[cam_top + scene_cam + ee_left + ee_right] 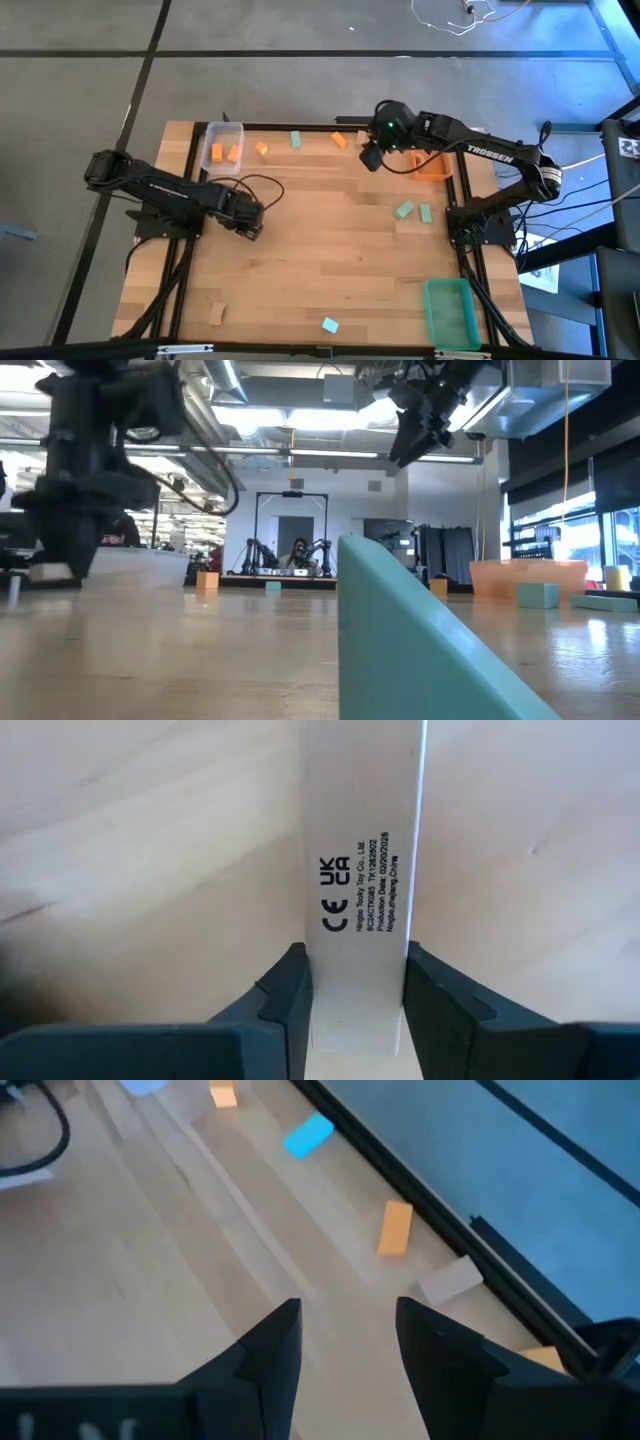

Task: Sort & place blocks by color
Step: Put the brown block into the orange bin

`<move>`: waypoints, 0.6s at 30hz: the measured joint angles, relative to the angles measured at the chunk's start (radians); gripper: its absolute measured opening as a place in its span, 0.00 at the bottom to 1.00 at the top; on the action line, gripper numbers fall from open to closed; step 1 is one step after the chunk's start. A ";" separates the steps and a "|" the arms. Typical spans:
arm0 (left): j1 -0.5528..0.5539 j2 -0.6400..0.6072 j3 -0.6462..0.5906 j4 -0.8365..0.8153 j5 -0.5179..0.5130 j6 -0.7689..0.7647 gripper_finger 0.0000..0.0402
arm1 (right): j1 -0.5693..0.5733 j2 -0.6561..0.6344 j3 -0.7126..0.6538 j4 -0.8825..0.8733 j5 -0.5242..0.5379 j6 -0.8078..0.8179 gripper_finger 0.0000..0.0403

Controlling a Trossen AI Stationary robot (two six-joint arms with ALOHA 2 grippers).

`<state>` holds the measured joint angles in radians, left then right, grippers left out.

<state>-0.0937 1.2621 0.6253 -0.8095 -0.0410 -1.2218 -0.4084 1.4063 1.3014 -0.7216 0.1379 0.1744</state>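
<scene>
My left gripper point(251, 228) is low over the table left of centre, shut on a pale wood bar point(360, 860) with a printed label. In the low view this gripper point(58, 560) is a little above the tabletop. My right gripper point(371, 157) hangs open, raised above the table near the far edge point(412, 440). Below and beyond its fingers point(347, 1320) lie an orange block point(395, 1228), a pale wood block point(450, 1280) and a teal block point(307, 1135), all flat on the table. Two teal blocks point(404, 209) lie right of centre. My left gripper pinches the pale wood bar between its two fingers point(285, 1005), which sit on the bar's two long sides at its end point(358, 1020) nearest the wrist. The fingers lie along the bar. Its far part is held off the tabletop.
A clear bin point(237, 130) with orange blocks inside stands at the far left. An orange bin point(432, 172) sits at the far right and a green bin point(450, 310) at the near right corner. A teal block point(330, 324) and a wood block point(216, 313) lie near the front edge.
</scene>
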 joint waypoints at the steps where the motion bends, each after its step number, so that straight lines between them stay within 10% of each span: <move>1: 0.007 0.000 0.015 -0.009 0.002 0.016 0.29 | 0.000 0.000 0.000 0.009 0.000 -0.002 0.41; 18: 0.367 -0.001 0.372 0.016 0.119 0.692 0.29 | 0.051 0.001 0.000 0.029 -0.223 -0.699 0.41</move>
<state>0.2729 1.2613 0.9975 -0.7940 0.0779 -0.5300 -0.3574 1.4071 1.3014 -0.6922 -0.0853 -0.5242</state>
